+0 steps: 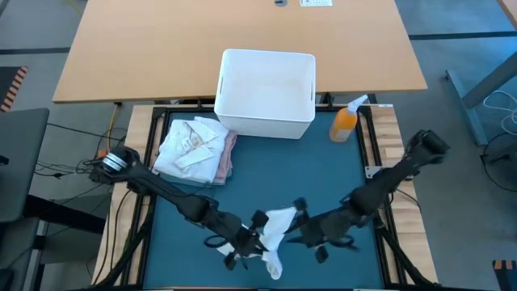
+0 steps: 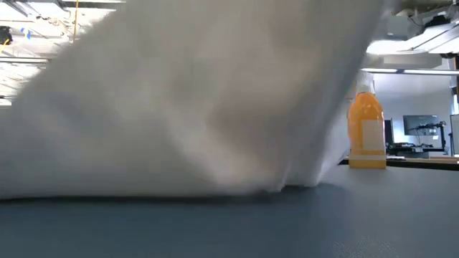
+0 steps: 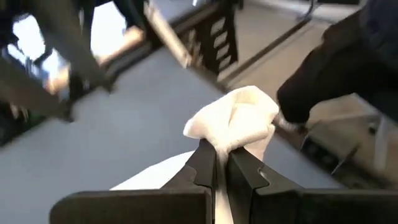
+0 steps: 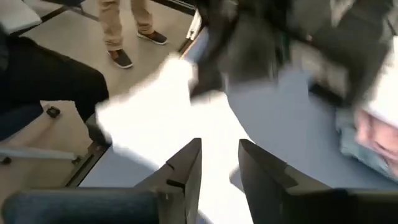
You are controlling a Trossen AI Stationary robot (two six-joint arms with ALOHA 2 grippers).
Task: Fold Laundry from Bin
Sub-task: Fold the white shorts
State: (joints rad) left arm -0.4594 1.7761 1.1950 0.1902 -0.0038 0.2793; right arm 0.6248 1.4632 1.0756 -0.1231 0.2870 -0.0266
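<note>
teal mat (image 1: 266, 174) is framed by wood; trousered legs (image 4: 127, 28) are seen beyond. left gripper (image 3: 221, 163) is clamped on a white cloth (image 1: 279, 226) at the near edge; right gripper (image 4: 219, 163) is parted beside it. the low view is mostly blocked by cloth.

White cloth (image 2: 179, 100) fills most of frame, resting on teal mat (image 2: 287, 222); orange bottle (image 2: 366, 132) behind at right.

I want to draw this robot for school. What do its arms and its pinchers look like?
Two long, thin arms made of dark, nearly black jointed pieces. The left arm has a silvery round part near its base. The left gripper and the right gripper each end in two flat, dark, wedge-shaped fingers on a blocky dark bar.
</note>
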